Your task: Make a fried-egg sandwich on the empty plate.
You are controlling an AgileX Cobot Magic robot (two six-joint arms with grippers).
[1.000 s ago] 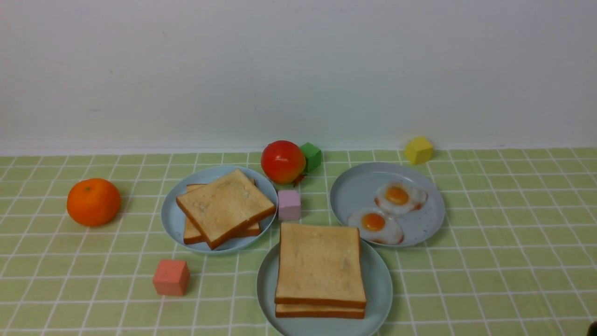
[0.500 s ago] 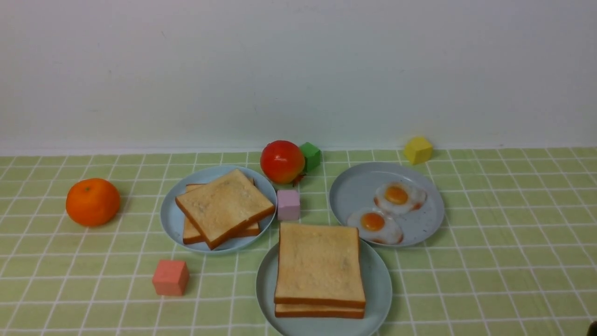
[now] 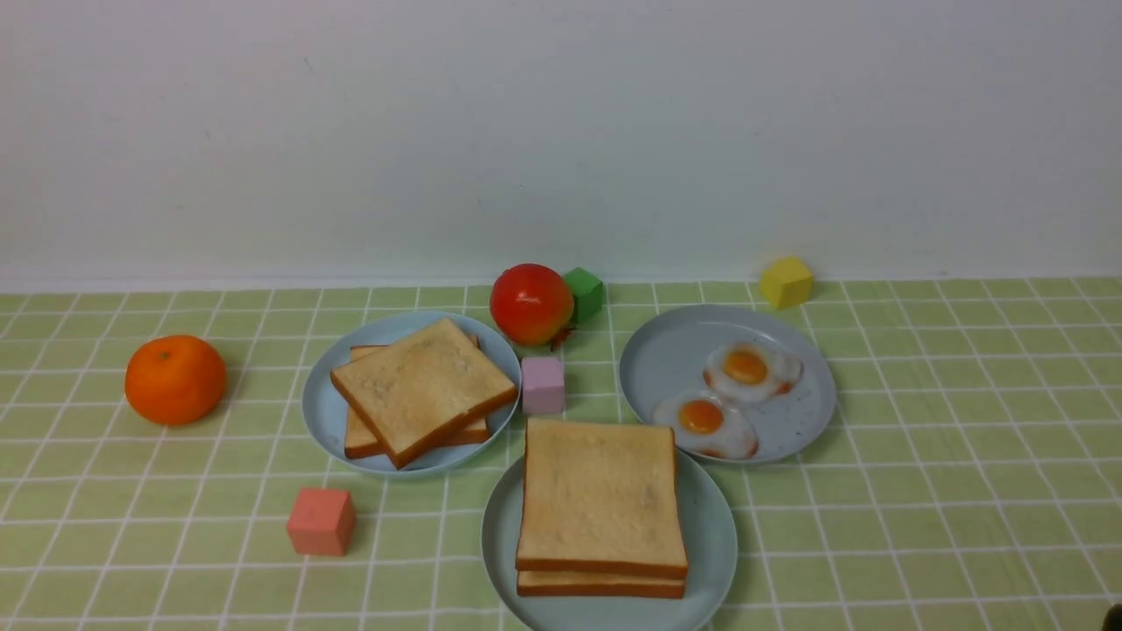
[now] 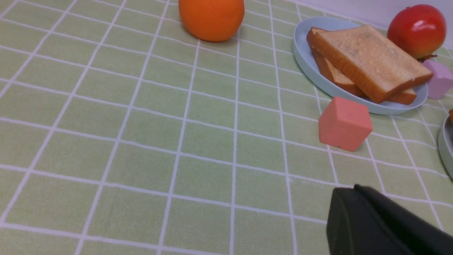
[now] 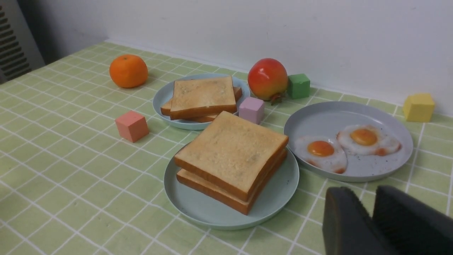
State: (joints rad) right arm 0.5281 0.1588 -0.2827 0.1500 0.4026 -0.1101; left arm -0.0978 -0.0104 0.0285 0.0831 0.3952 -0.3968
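Well up at the near right of the desk (image 5: 53,148), the right gripper (image 5: 368,209) hangs above the checked green cloth with its two black jaws a narrow gap apart and nothing between them. It sits clear of the mint plate (image 5: 276,198), short of its rim and touching nothing. Over on the left side, the left gripper (image 4: 357,189) hangs low over bare cloth, its jaws pressed together and empty, near a salmon cube (image 4: 345,123). Neither arm shows in the front view apart from a dark speck at the bottom right corner.

On the mint plate (image 3: 714,535), nearest the robot, lies the sandwich (image 3: 601,499): two toast slices stacked, the upper one covering the lower. Whether an egg lies between them cannot be told. Behind it to the left, a grey-blue plate (image 3: 320,412) carries two more toast slices (image 3: 422,386), the top one turned askew. Behind to the right, another grey-blue plate (image 3: 666,350) carries two fried eggs (image 3: 727,399) side by side. A pink cube (image 3: 543,384) stands between the plates, with a red fruit (image 3: 531,303) and a green cube (image 3: 585,293) behind it. An orange (image 3: 175,379) sits far left, and a yellow cube (image 3: 786,281) sits near the wall.
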